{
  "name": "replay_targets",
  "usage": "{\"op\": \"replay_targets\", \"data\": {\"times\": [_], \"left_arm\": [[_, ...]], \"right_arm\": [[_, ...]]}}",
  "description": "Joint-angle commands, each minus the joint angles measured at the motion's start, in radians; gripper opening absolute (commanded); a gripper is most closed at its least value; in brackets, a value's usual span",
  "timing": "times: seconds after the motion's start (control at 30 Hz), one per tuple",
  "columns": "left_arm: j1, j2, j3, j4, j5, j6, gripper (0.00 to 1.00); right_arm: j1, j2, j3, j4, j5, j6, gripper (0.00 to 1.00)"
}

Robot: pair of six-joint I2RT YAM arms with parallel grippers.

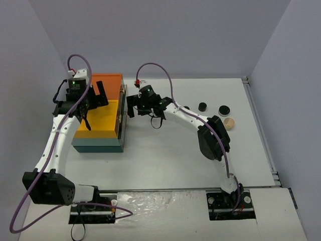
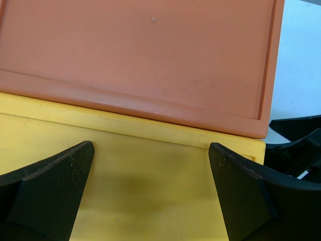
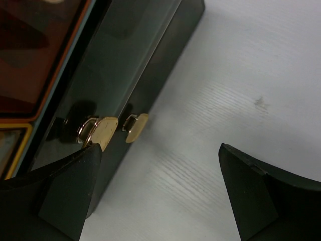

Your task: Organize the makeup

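White table [image 1: 165, 160], two arms working its left half. No makeup is in hand yet.

Big teal box with a flat orange-and-yellow top [image 1: 98, 141] sits at left and has a teal drawer a little open on its right side.

Left gripper [image 2: 151, 148] hangs over the box top. Jaws are wide apart, with only the yellow panel and the orange panel's raised edge showing between them. It grips nothing; whether it touches the top I cannot tell.

Right gripper [image 3: 160, 149] is low beside the box's right wall. Jaws are spread as far as they go, with bare table between them. Its left finger is just beside the wall.

The makeup lies well apart from the box, far right of the table: three round black jars [image 1: 223, 109] [image 1: 202, 106], with a round beige puff [image 1: 229, 123] just beside the largest jar. Brushes and sticks are not made out in these views.

Small gold metal drawer pull sits on the box wall, close above the right gripper's left finger; a second gold tab next to it is another drawer's pull.

Judgement: the step in hand is getting the box open, early in the task. The next move calls for a fingertip on the pull tab to work the drawer further open while the left gripper steadies the box. The tab is small and easy to slip off.
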Motion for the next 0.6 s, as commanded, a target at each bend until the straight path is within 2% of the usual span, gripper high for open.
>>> {"op": "replay_targets", "data": {"times": [0.0, 0.2, 0.3, 0.47, 0.57], "left_arm": [[0.0, 0.01, -0.039, -0.031, 0.088, -0.052, 0.97], [0.0, 0.0, -0.034, -0.03, 0.102, -0.047, 0.97], [-0.001, -0.009, -0.013, -0.036, 0.103, -0.041, 0.97], [-0.048, -0.025, 0.073, -0.077, 0.058, -0.009, 0.97], [-0.149, -0.006, 0.16, -0.11, -0.01, 0.019, 0.97]], "right_arm": [[0.017, 0.032, 0.044, 0.158, -0.136, 0.073, 1.0], [0.033, 0.045, 0.034, 0.259, -0.207, 0.101, 1.0], [0.031, 0.011, 0.008, 0.265, -0.176, 0.097, 1.0], [-0.021, -0.149, -0.135, 0.262, -0.065, 0.084, 1.0], [-0.069, -0.263, -0.25, 0.249, 0.005, 0.06, 1.0]]}}
